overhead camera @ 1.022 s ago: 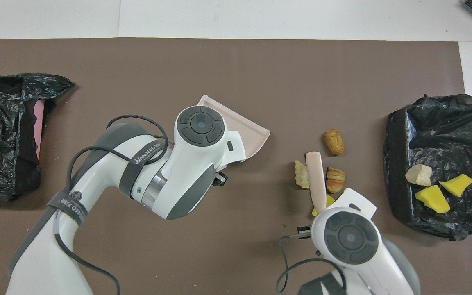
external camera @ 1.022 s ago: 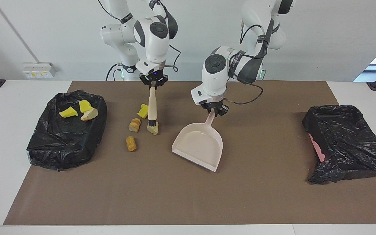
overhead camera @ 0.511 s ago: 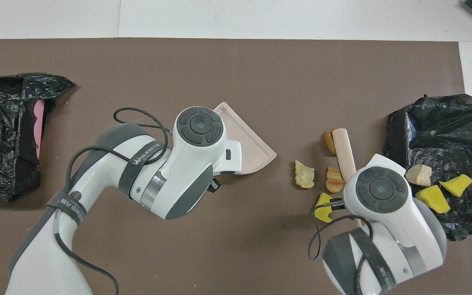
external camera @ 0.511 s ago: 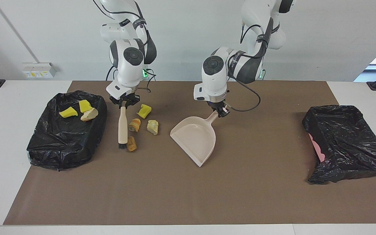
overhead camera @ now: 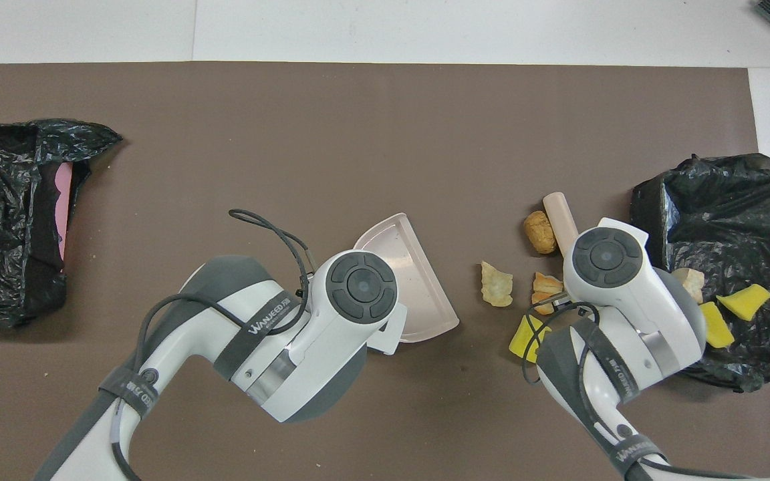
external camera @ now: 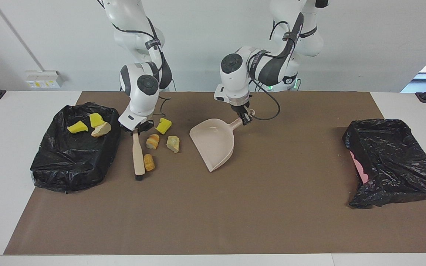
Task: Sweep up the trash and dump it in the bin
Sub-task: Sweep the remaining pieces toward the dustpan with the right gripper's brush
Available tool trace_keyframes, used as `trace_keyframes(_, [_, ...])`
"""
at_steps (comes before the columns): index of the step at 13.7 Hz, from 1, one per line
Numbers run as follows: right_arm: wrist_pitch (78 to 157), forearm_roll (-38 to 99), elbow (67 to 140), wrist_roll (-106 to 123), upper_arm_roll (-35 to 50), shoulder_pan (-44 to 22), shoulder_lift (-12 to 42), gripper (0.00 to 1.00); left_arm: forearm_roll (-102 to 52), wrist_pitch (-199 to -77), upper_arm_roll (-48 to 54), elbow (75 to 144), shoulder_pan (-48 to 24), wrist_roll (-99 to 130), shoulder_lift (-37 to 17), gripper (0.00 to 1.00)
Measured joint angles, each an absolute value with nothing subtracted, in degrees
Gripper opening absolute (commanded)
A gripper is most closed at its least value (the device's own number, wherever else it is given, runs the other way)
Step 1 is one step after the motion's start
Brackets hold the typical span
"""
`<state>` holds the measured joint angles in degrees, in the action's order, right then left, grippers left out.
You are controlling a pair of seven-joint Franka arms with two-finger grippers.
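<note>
Jaws on brush (external camera: 137, 153), overhead-hidden, facing-visible.

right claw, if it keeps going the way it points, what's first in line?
The right claw points down and away from the robots along the brush it holds. The brush's bristle tip looks at or near the mat, so that comes first; the contact itself is hard to read.

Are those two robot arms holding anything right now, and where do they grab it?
Yes. The right gripper holds the brush by the top of its handle; the left gripper holds the dustpan by the end of its handle.
</note>
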<state>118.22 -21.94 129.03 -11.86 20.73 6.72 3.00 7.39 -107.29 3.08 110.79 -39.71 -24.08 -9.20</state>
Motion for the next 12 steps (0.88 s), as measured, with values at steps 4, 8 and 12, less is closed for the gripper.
trace_keyframes(4, [118.21,-8.76,128.59,-10.93,20.92,0.28,4.3,0.0,7.69,-108.56,3.05,112.27,-40.18,-24.42,-9.05,0.0])
trace_keyframes(8, [117.71,10.12,127.47,-3.95,21.08,-4.86,5.16,0.0,7.82,-110.06,3.01,113.45,-40.18,-24.67,-9.05,0.0])
trace_keyframes(12, [108.97,17.12,123.3,-1.76,21.05,-4.86,4.85,0.0,7.84,-110.38,3.03,113.84,-40.2,-24.76,-9.04,0.0])
